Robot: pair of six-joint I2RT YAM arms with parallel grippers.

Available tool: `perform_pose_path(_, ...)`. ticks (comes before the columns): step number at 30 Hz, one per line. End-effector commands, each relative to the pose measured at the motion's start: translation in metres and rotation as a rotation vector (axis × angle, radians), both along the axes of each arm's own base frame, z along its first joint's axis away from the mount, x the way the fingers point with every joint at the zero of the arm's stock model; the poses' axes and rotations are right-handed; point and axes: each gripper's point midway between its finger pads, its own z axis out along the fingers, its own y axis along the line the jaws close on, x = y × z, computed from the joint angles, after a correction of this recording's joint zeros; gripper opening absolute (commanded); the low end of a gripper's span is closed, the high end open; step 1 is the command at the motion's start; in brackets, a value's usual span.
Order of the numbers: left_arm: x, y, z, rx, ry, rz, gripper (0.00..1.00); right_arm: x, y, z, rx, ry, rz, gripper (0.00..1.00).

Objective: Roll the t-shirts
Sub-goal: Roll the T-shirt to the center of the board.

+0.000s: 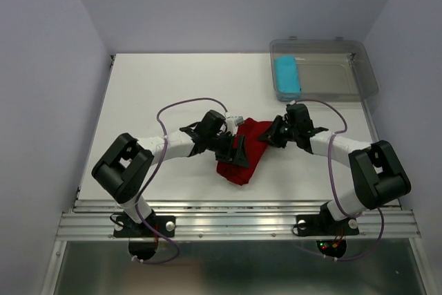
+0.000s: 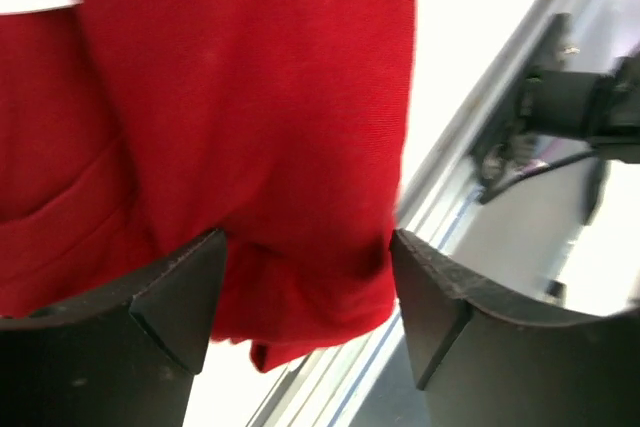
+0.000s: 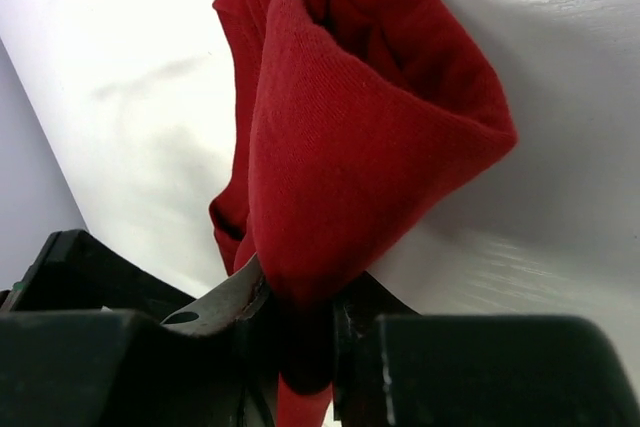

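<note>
White tabletop (image 1: 159, 88) enclosed by plain pale lavender walls (image 1: 41, 67) on the left, far and right. A ribbed metal rail (image 1: 235, 222) runs along its near edge. Even, soft light.

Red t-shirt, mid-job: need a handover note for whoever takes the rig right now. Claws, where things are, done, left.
Left claw: open, jaws either side of the red t-shirt, not pinching it.
Right claw: shut on a folded edge of the red t-shirt.
Red t-shirt: bunched mid-table between the two arms, loosely folded, no tight roll.
Blue t-shirt: compact roll lying in the clear bin, far right corner.
Done: blue one rolled.
Left: roll the red one; it probably goes in the bin afterwards.
</note>
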Motion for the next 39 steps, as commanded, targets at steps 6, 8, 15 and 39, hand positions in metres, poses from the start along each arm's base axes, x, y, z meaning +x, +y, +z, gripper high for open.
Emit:
perform_pose_path(6, 0.031, 0.026, 0.048, 0.240, -0.272, 0.118, 0.82, 0.017, 0.003, 0.027, -0.016, -0.026, -0.046, 0.01)
perform_pose_path(8, 0.031, 0.022, 0.057, 0.306, -0.334, 0.158, 0.82, 0.015, 0.003, 0.027, -0.030, -0.015, -0.052, 0.01)
perform_pose_path(15, 0.017, -0.008, 0.049, 0.479, -0.424, 0.202, 0.91, 0.019, 0.007, 0.028, -0.031, -0.007, -0.056, 0.01)
perform_pose_path(39, 0.012, -0.020, 0.011, 0.686, -0.541, 0.152, 0.24, 0.017, 0.012, 0.027, -0.020, -0.010, -0.042, 0.01)
